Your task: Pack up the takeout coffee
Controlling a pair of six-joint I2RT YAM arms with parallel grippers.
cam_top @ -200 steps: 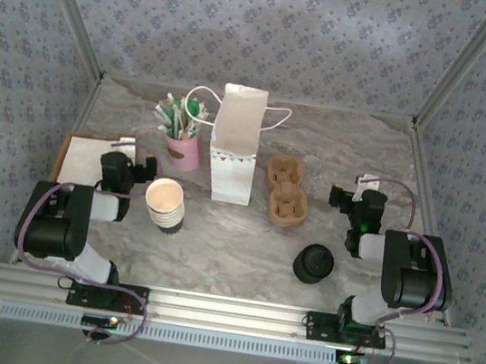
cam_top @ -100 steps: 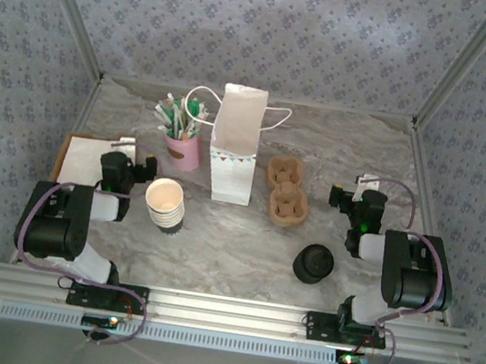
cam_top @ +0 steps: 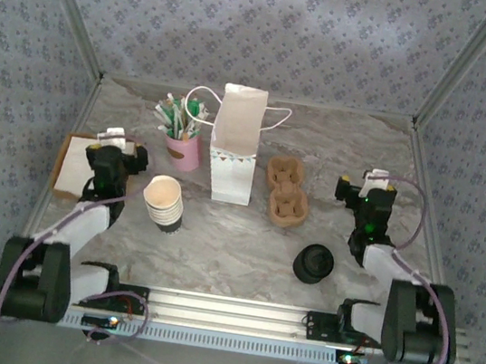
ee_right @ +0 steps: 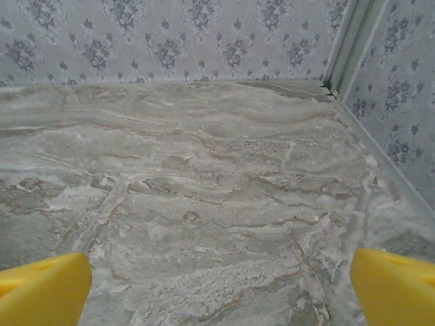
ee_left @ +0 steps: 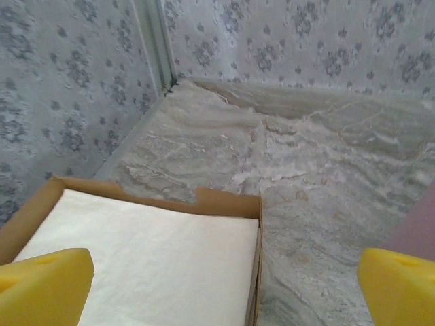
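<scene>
My left gripper [ee_left: 217, 299] gapes wide and empty over a cardboard tray [ee_left: 228, 201]; my right gripper [ee_right: 217, 292] does likewise over the marble table [ee_right: 204, 170]. Packing hasn't started. The top cup [cam_top: 165, 194] of the nested stack [cam_top: 167, 218] sits at my left's four o'clock and, I reckon, needs lifting free first. The black lid [cam_top: 313, 263] is at my right's seven.

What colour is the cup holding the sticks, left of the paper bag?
Pink. The cup shows best in the top external view.

Open tabletop [cam_top: 235, 236] lies between the cup stack [cam_top: 165, 204] and black lid [cam_top: 313, 263], bag [cam_top: 233, 155] behind.
</scene>
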